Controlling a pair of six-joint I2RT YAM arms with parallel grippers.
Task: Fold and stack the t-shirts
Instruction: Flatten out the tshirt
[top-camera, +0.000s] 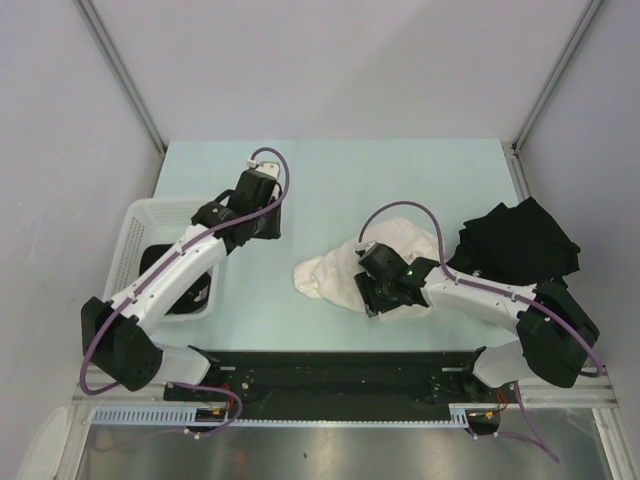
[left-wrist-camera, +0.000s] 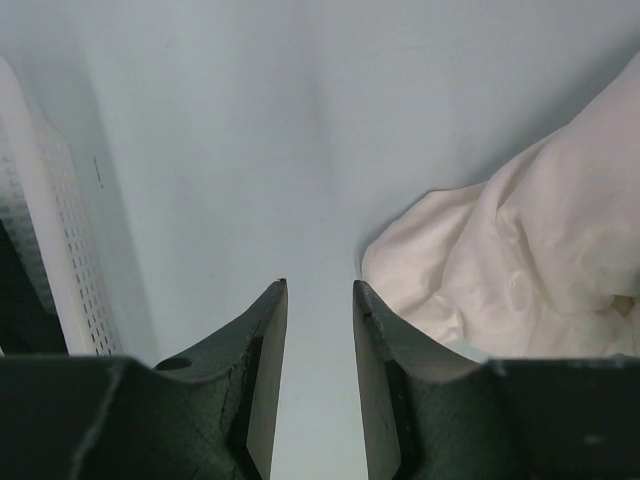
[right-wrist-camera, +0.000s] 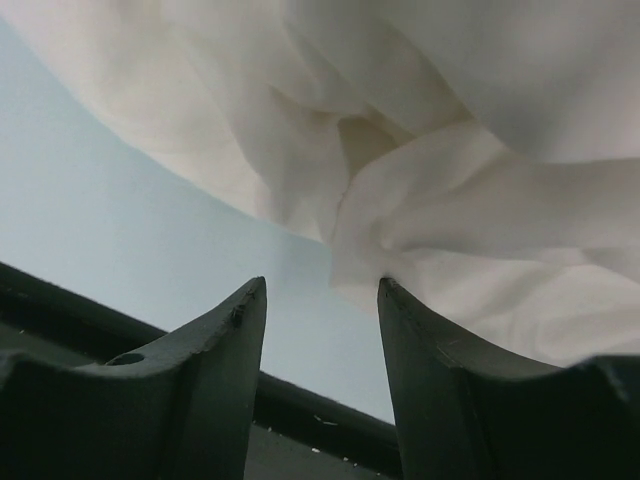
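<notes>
A crumpled cream-white t-shirt lies in the middle of the table. It fills the top of the right wrist view as cream-white cloth, and shows as the same shirt on the right of the left wrist view. A heap of black t-shirts sits at the right. My right gripper is at the cream shirt's near edge, open, its right fingertip touching the cloth and the shirt's edge and table between the jaws. My left gripper hovers left of the shirt, open and holding nothing.
A white mesh basket stands at the left edge with dark cloth inside it, partly hidden by the left arm. A black rail runs along the table's near edge. Grey walls close the sides and back.
</notes>
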